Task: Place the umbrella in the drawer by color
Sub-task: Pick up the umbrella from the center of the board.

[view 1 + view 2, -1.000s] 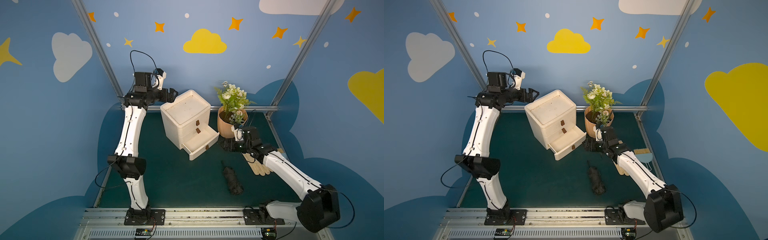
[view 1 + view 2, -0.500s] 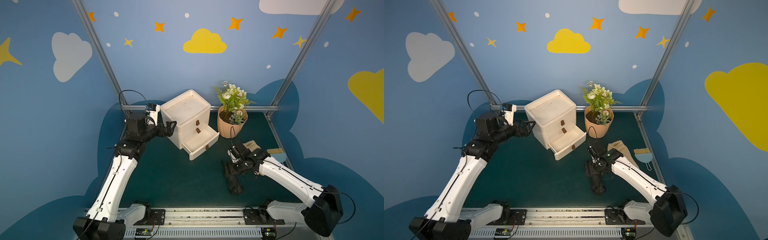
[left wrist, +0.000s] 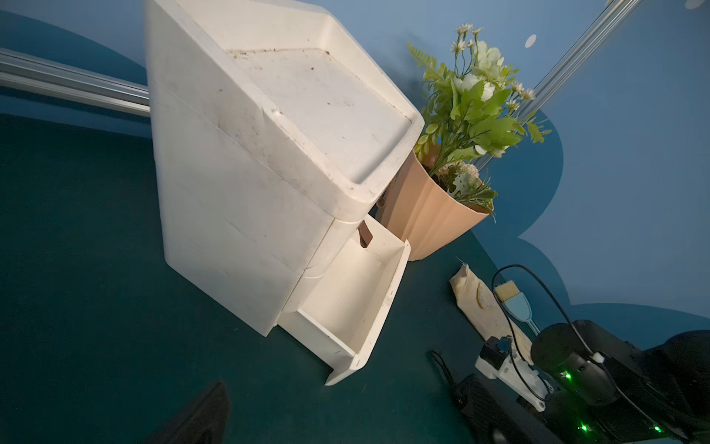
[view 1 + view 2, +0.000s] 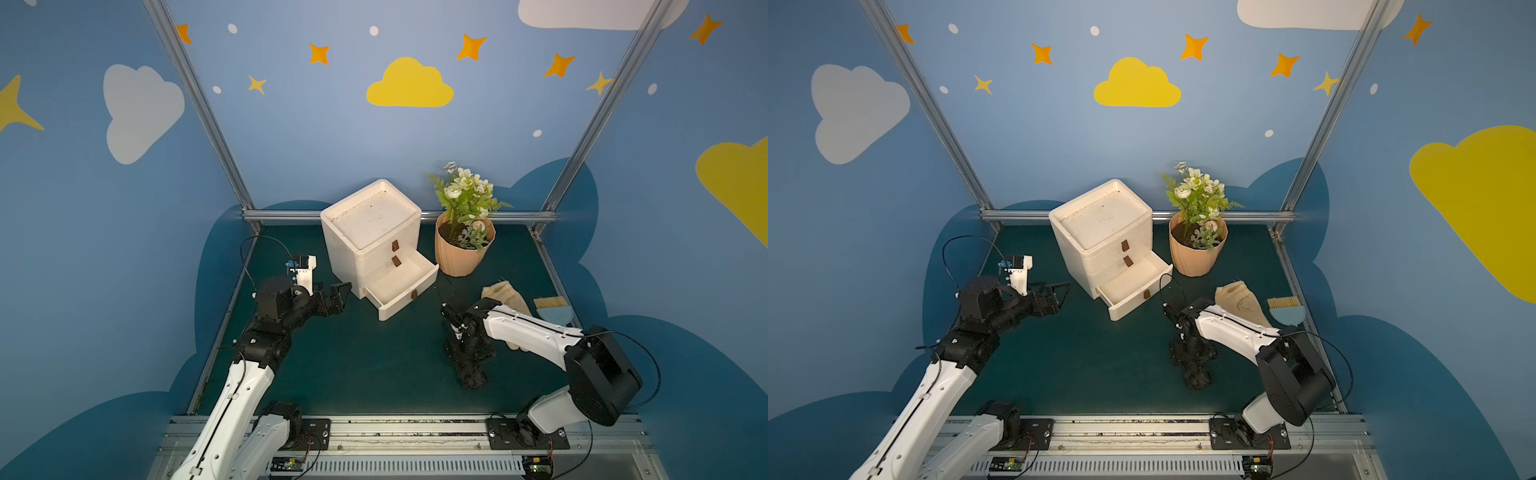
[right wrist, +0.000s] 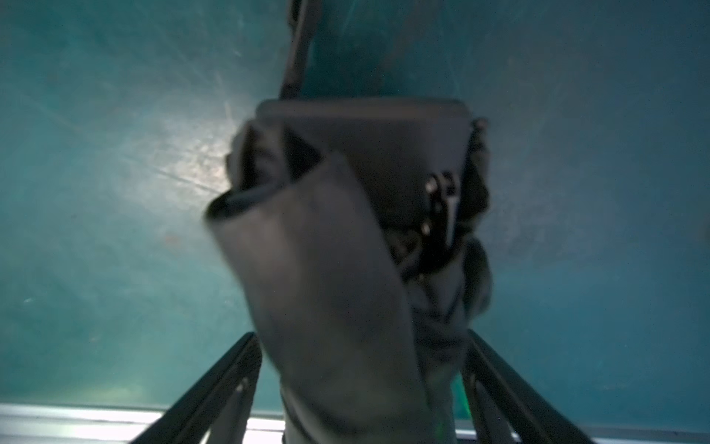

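A folded black umbrella (image 4: pixel 471 368) lies on the green mat in front of the white drawer cabinet (image 4: pixel 370 232). The cabinet's bottom drawer (image 4: pixel 401 286) stands pulled out and empty. My right gripper (image 4: pixel 466 347) is down over the umbrella's far end. In the right wrist view its open fingers (image 5: pixel 230 376) straddle the umbrella (image 5: pixel 330 269), close on both sides. My left gripper (image 4: pixel 338 297) hovers open and empty just left of the cabinet (image 3: pixel 246 184). In the left wrist view it (image 3: pixel 342 419) faces the open drawer (image 3: pixel 345 303).
A peach flower pot (image 4: pixel 463 253) stands right of the cabinet. A beige glove and a blue brush (image 4: pixel 552 309) lie at the right edge behind my right arm. Metal rails border the mat at the back and front.
My left arm swung down from high behind the cabinet to low beside it. My right gripper left the pot, dropped onto the umbrella, and its jaws narrowed a little.
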`<action>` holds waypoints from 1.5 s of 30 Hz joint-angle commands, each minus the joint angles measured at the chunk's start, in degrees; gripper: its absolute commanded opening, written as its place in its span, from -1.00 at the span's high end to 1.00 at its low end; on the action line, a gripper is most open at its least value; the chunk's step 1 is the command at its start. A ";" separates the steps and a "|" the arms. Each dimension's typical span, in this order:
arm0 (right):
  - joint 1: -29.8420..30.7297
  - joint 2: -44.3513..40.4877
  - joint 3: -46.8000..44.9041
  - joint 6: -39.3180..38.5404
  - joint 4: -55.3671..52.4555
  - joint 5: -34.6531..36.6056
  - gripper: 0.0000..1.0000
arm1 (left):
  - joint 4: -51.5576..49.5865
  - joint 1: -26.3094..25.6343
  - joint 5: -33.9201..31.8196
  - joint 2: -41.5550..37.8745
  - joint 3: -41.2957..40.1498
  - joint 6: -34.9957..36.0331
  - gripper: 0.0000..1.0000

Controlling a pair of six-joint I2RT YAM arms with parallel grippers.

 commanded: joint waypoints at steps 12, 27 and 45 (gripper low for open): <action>0.00 -0.61 -2.38 -0.31 6.62 0.20 -0.05 | 3.48 -1.35 3.63 0.09 1.15 -0.16 -0.99; -12.02 -34.12 -5.88 -6.83 41.41 -25.27 0.06 | 9.22 -6.88 14.58 4.29 5.48 -1.36 -0.98; -12.02 -30.59 3.99 6.21 70.55 -56.79 0.06 | 24.30 -26.25 28.83 19.60 13.99 -2.70 -1.00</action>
